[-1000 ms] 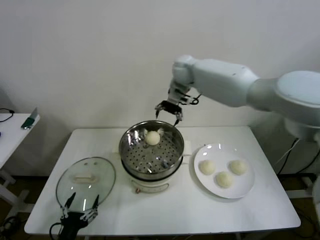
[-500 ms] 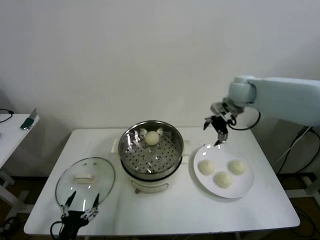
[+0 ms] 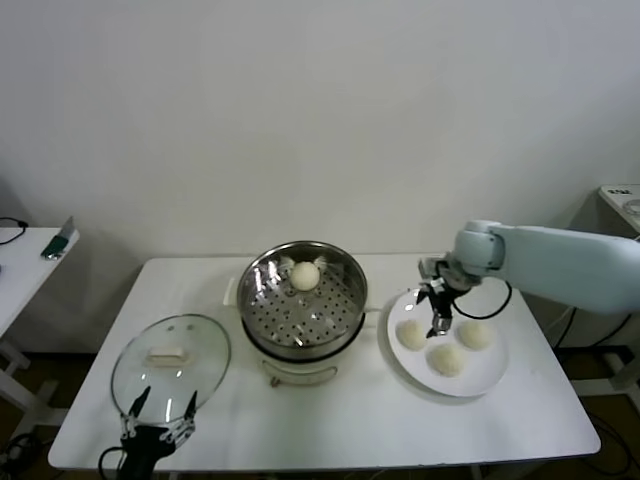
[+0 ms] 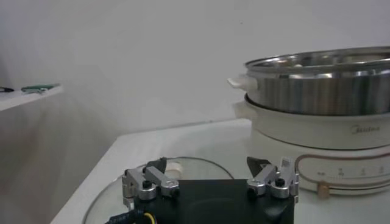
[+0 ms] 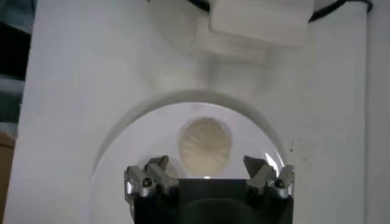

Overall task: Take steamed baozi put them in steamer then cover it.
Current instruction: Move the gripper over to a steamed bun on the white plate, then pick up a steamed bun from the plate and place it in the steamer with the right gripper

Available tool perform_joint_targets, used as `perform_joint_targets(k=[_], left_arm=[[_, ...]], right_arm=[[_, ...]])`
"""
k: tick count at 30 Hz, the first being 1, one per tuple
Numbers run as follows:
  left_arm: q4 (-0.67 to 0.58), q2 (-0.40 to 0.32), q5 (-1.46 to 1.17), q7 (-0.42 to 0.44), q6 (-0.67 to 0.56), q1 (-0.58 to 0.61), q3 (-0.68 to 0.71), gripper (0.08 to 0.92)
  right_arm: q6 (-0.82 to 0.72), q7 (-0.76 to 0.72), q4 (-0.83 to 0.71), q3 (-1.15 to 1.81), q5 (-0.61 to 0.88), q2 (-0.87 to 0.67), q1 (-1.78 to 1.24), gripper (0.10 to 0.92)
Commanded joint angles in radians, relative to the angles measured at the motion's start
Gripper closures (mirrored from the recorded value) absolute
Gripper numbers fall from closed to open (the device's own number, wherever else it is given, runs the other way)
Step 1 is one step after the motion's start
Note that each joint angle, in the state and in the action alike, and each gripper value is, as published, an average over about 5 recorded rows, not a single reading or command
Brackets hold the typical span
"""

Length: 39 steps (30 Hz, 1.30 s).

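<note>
Hovering right pincer [image 3: 437, 318] above baozi [image 5: 205, 143]

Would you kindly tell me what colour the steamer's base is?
The steamer base is cream-white, clearest in the left wrist view.

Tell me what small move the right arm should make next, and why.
Probably lower the right tool straight down and close on a bun. Its fingers are open above the plate, one bun centred between them in the wrist view, and only one bun sits in the steamer.
</note>
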Motion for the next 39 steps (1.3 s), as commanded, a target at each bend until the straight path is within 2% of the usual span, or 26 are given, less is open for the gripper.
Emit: perform_joint_targets(k=[1,11,25,32,39], left_arm=[[0.004,-0.004,0.000,0.000,-0.001,0.002,-0.002,0.177],[0.004,-0.003,0.002,-0.001,-0.001,0.006,-0.003,0.177],[-0.012,-0.004,0.021,-0.002,-0.006,0.018,0.005,0.177],[-0.030,-0.004,0.021,-0.002,-0.005,0.024,0.008,0.177],[-0.044,-0.003,0.026,-0.002,-0.005,0.030,0.013,0.177]], right_arm=[[-0.049,0.023,-0.143,0.128,-0.060,0.045,-0.192,0.203],[-0.037,0.009,-0.202,0.174,-0.073,0.079,-0.236,0.226],[0.010,-0.059,-0.159,0.172,-0.041,0.049,-0.137,0.344],[0.050,-0.120,-0.083,0.033,0.050,0.008,0.114,0.355],[0.076,-0.196,0.001,-0.147,0.242,0.045,0.485,0.355]])
